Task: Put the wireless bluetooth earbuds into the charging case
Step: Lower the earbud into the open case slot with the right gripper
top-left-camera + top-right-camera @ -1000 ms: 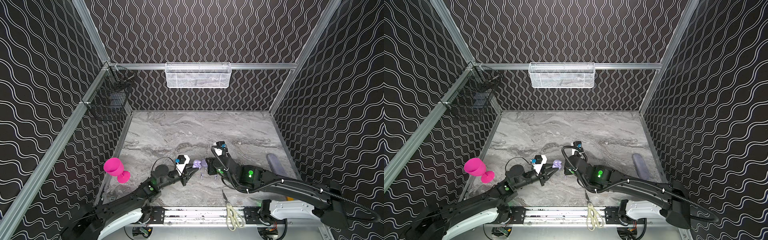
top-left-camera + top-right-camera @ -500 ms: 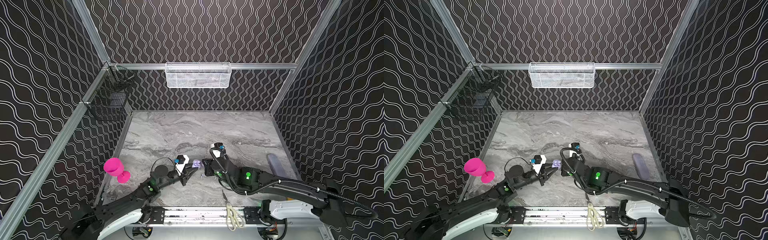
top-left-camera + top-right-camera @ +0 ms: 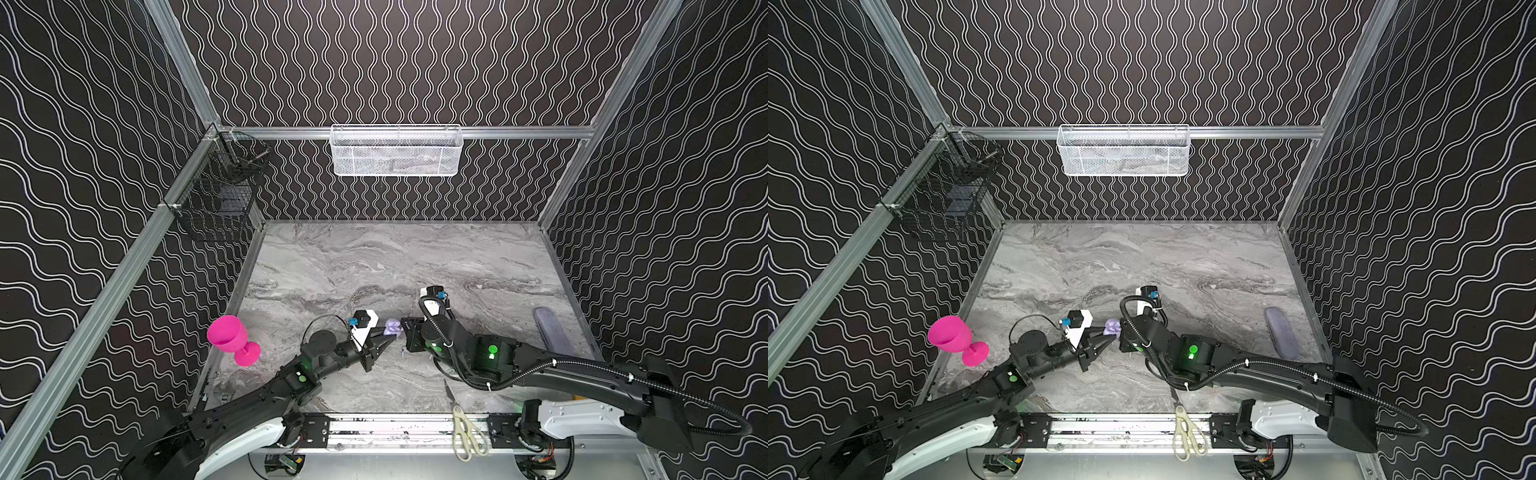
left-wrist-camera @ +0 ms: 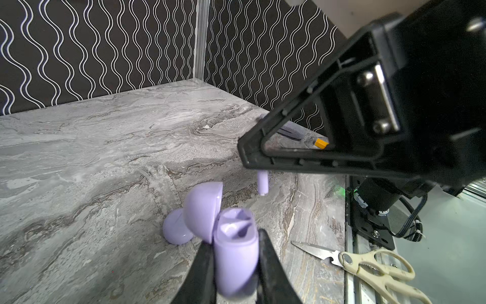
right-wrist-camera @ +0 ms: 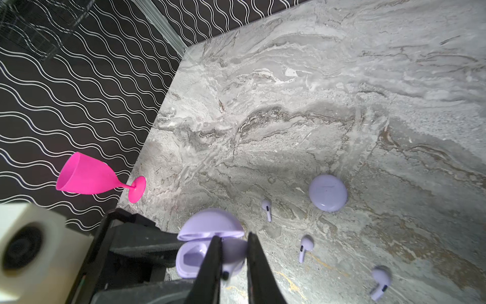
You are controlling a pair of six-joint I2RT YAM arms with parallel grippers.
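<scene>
My left gripper [image 4: 235, 242] is shut on the base of the open lavender charging case [image 4: 235, 252], whose lid [image 4: 202, 210] is tipped back. In both top views the case [image 3: 392, 326] [image 3: 1113, 326] sits between the two grippers near the table's front. My right gripper [image 5: 233, 237] is shut on one of the earbuds [image 5: 232, 252], just above the case's open cavity [image 5: 192, 256]. That earbud's stem [image 4: 263, 184] hangs below the right finger. Three more earbuds [image 5: 267, 208] [image 5: 305, 246] [image 5: 380, 281] lie loose on the marble.
A closed round lavender puck [image 5: 328, 192] rests on the table beyond the case. A pink goblet [image 3: 232, 338] stands at the left edge, scissors [image 3: 465, 428] lie on the front rail, and a long lavender pouch [image 3: 550, 332] lies right. Two wire baskets [image 3: 397, 149] [image 3: 220, 195] hang on the walls.
My right gripper has moved left with the earbud, closing in over the open case. The left gripper and the case have stayed almost still.
</scene>
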